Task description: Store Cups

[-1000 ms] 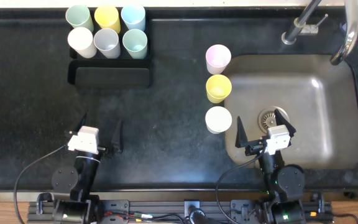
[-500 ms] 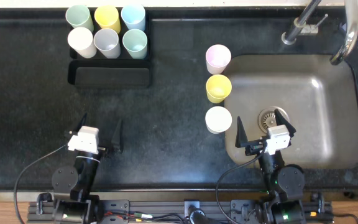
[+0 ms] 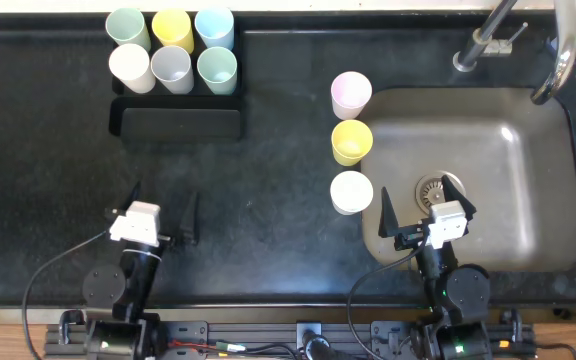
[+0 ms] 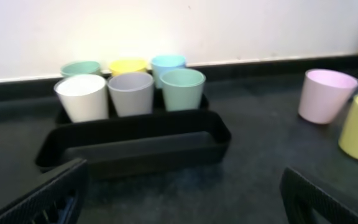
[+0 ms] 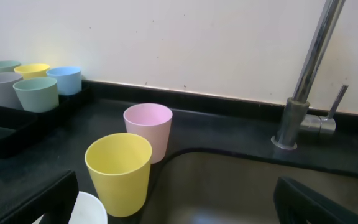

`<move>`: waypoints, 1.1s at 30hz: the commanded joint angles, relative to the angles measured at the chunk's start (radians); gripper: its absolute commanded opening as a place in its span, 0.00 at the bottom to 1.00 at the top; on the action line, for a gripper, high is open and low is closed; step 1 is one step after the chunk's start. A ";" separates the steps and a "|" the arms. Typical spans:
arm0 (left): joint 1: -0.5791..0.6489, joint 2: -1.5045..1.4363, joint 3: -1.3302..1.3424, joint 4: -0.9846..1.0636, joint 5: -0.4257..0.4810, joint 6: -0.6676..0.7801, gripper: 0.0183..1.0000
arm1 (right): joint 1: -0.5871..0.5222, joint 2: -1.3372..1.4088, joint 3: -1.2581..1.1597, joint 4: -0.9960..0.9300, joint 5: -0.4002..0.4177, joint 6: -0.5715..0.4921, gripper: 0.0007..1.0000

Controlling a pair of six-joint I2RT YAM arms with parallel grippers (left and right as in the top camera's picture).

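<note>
Take the sink [image 3: 558,190] as your marker. Three cups stand in a line on the counter [image 3: 278,200] just beside its left rim. The pink cup [image 3: 350,93] is at the far left corner, the yellow cup [image 3: 351,141] is midway along, and the white cup [image 3: 351,191] is nearest the arm bases, right at the rim. The yellow and white cups stand very close; you cannot tell whether they touch. The pink one has a small gap.

The right gripper [image 3: 418,197] hangs over the sink's near left part, close to the drain [image 3: 430,188], with its fingers spread wide. The white cup is just to its left, across the rim. The faucet [image 3: 483,35] rises behind the sink's far edge.

Well to the left of the sink, at the back of the counter, sits the black tray [image 3: 178,124]. Six cups [image 3: 173,68] stand in its rear part in two rows of three, and its long front compartment faces the arms. A broad stretch of dark counter lies between the tray and the line of cups.

The left gripper [image 3: 162,205] hovers over the counter, farther left of the sink, on the near side of the tray, with its fingers wide apart.
</note>
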State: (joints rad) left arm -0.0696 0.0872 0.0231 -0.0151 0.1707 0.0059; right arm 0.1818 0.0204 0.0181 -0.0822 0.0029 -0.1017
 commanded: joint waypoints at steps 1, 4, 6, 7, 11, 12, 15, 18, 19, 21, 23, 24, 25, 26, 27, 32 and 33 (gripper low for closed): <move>-0.013 0.284 0.214 0.027 0.064 -0.147 1.00 | -0.007 -0.012 -0.013 0.005 -0.010 0.000 1.00; -0.051 0.491 0.405 -0.030 0.064 -0.181 1.00 | -0.007 -0.012 -0.013 0.005 -0.010 0.000 1.00; -0.094 0.649 0.583 -0.117 0.053 -0.180 1.00 | -0.007 -0.012 -0.013 0.005 -0.010 0.000 1.00; -0.119 0.731 0.684 -0.172 0.043 -0.179 1.00 | -0.007 -0.012 -0.013 0.005 -0.010 0.000 1.00; -0.224 1.015 1.067 -0.405 0.009 -0.181 1.00 | -0.007 -0.012 -0.013 0.005 -0.010 0.000 1.00; -0.249 1.068 1.144 -0.460 -0.005 -0.188 1.00 | -0.007 -0.012 -0.013 0.005 -0.010 0.000 1.00; -0.340 1.254 1.416 -0.669 -0.092 -0.251 1.00 | -0.007 -0.012 -0.013 0.005 -0.010 0.000 1.00; -0.429 1.440 1.689 -0.903 -0.204 -0.356 1.00 | -0.007 -0.012 -0.013 0.005 -0.010 0.000 1.00; -0.454 1.503 1.778 -0.978 -0.229 -0.391 1.00 | -0.007 -0.012 -0.013 0.005 -0.010 0.000 1.00; -0.492 1.622 1.942 -1.107 -0.256 -0.460 1.00 | -0.007 -0.012 -0.013 0.005 -0.010 0.000 1.00; -0.521 1.733 2.090 -1.219 -0.273 -0.539 1.00 | -0.007 -0.012 -0.013 0.005 -0.010 0.000 1.00; -0.530 1.776 2.143 -1.261 -0.281 -0.573 1.00 | -0.007 -0.012 -0.013 0.005 -0.010 0.000 1.00; -0.539 1.832 2.206 -1.308 -0.286 -0.612 1.00 | -0.007 -0.012 -0.013 0.005 -0.010 0.000 1.00; -0.546 1.891 2.270 -1.356 -0.290 -0.649 1.00 | -0.007 -0.012 -0.013 0.005 -0.010 0.000 1.00; -0.549 1.942 2.323 -1.390 -0.292 -0.669 1.00 | -0.007 -0.012 -0.013 0.005 -0.010 0.000 1.00; -0.554 2.148 2.492 -1.431 -0.295 -0.678 1.00 | -0.007 -0.012 -0.013 0.005 -0.010 0.000 1.00; -0.554 2.186 2.514 -1.430 -0.294 -0.678 1.00 | -0.007 -0.012 -0.013 0.005 -0.010 0.000 1.00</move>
State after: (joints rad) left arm -0.6216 2.1761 2.4584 -1.4368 -0.0967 -0.6155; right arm 0.1783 0.0158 0.0181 -0.0826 0.0029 -0.1013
